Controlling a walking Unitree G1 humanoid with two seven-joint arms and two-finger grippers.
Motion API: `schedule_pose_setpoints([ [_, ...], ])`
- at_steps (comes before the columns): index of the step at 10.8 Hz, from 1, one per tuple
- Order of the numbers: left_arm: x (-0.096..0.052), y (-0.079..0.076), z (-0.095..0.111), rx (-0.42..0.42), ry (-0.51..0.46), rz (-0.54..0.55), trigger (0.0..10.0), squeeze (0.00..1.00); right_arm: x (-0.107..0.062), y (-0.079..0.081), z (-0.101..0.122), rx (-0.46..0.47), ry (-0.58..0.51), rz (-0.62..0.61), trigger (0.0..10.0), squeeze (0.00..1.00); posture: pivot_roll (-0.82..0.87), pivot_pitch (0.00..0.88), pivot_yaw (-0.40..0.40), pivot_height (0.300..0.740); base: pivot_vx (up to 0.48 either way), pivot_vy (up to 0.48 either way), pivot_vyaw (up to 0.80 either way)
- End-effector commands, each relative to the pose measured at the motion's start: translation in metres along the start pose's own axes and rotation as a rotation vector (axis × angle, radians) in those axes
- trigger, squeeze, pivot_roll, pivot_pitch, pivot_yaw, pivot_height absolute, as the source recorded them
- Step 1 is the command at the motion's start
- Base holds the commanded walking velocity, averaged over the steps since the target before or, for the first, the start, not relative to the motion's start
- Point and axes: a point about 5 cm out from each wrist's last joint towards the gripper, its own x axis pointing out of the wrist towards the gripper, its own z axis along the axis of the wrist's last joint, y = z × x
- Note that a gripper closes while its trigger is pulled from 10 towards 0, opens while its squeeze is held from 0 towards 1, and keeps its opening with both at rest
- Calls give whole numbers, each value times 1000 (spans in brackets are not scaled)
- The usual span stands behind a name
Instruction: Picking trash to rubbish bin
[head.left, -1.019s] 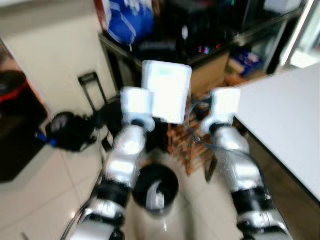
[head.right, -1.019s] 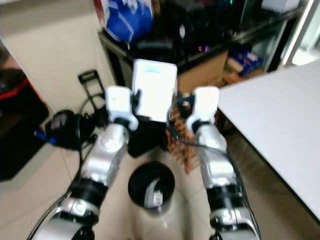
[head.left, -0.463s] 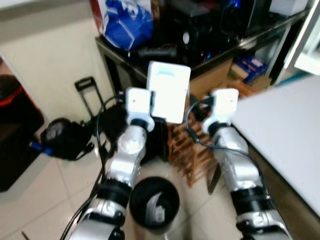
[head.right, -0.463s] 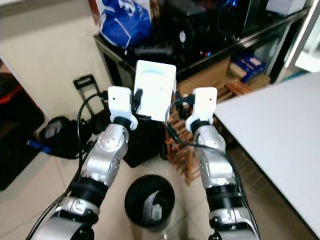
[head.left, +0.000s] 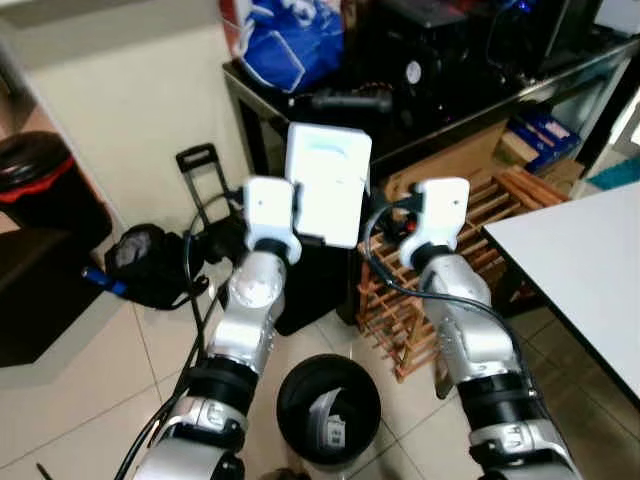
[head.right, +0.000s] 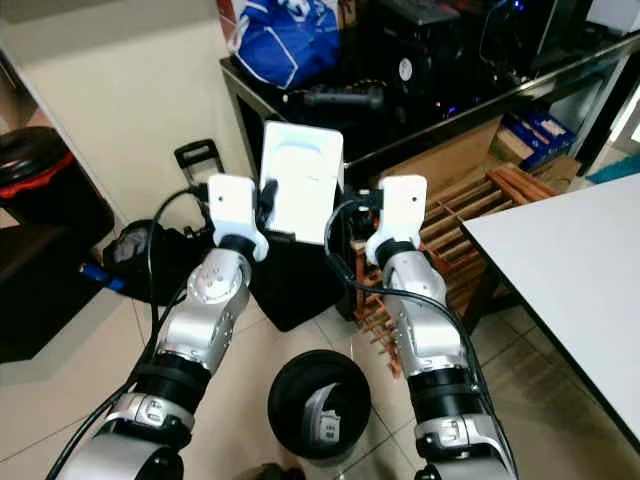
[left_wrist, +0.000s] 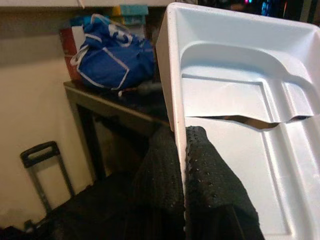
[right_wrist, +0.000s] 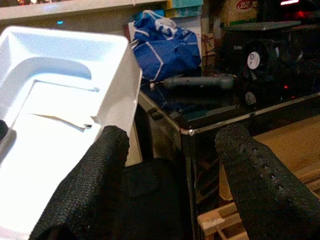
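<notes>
While both arms are raised at frame centre, the left tool (left_wrist: 185, 175) pinches the edge of a white foam tray (head.left: 327, 183), held upright above the black rubbish bin (head.left: 328, 409) at lower centre. Right tool (right_wrist: 170, 180): fingers spread apart beside the tray, gripping nothing. Wooden rack (head.left: 470, 215): right of the bin.

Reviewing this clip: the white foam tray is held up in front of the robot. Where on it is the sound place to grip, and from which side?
The side rim. The white foam tray is a thin moulded shell held upright, so its raised edge suits a pinch. The left gripper is shut on the left rim; the right gripper, open beside it, could probably take the right rim from that side.
</notes>
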Motion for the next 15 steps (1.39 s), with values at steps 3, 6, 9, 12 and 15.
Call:
schedule_pose_setpoints([
  [3, -10, 27, -34, 48, 136, 40, 10000, 0, -12, 0, -36, -55, 169, 81, 10000, 0, -16, 81, 88, 740, 0, 0, 0],
  [6, -38, 42, -86, 79, 366, 55, 10000, 0, -37, 2, -81, -115, 408, 185, 10000, 0, -18, 96, 80, 740, 0, 0, 0],
  [9, -54, 31, -111, 61, 486, 27, 10000, 0, -50, 4, -93, -138, 496, 255, 10000, 0, -25, 117, 66, 740, 0, 0, 0],
  [12, -69, 23, -129, 75, 594, -7, 10000, 0, -61, 9, -98, -132, 542, 285, 10000, 0, -36, 137, 57, 740, 0, 0, 0],
  [15, -76, 28, -136, 123, 641, -20, 10000, 0, -75, 10, -106, -116, 591, 270, 10000, 0, -47, 175, 54, 740, 0, 0, 0],
])
